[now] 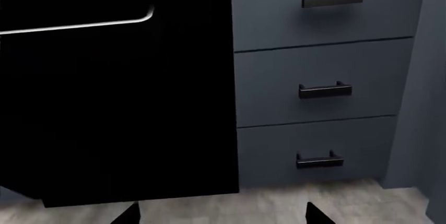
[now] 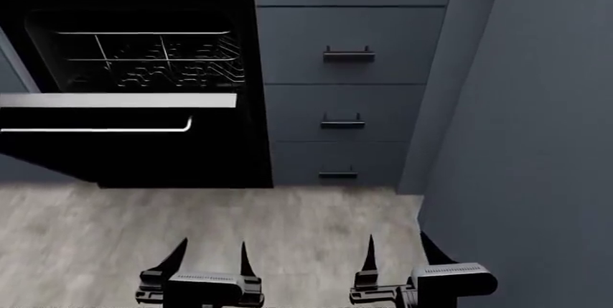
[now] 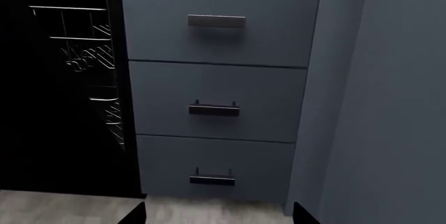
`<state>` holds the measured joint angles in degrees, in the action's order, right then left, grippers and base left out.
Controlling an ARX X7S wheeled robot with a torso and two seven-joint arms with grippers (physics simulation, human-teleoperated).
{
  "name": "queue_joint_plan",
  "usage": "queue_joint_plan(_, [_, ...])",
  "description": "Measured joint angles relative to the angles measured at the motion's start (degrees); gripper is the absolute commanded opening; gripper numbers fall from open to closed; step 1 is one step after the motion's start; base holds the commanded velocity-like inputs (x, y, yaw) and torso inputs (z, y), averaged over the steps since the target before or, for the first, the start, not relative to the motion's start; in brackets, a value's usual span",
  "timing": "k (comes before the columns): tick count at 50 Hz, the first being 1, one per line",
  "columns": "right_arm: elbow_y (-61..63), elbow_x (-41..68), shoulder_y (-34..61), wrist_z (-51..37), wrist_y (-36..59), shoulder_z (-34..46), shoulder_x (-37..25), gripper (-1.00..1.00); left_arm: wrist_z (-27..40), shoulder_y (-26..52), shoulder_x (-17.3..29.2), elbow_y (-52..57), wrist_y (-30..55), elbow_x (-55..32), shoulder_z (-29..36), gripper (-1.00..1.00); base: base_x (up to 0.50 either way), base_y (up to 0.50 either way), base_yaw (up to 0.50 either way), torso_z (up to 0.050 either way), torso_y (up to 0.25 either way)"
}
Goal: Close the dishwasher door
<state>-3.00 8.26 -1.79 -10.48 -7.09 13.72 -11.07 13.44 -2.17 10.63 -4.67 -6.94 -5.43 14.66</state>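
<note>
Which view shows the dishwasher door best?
The head view: the dishwasher door hangs partly open below the rack, handle visible. The left wrist view shows its black face but not the gap. The right wrist view shows the rack and the black door panel at the left edge.

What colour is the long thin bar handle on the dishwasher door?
Silver, on the glossy black dishwasher door; the handle shows best in the left wrist view.
</note>
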Motion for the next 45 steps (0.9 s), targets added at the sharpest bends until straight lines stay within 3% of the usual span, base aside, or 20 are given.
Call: queue_joint_plan(45, [-0.9, 0.2, 0.2, -1.3, -0.7, 1.5, -0.8, 1.00, 2.8, -0.3, 0.5, -0.2, -2.5, -0.5, 0.4, 1.00, 0.00, 0.00, 0.00, -0.050, 0.000])
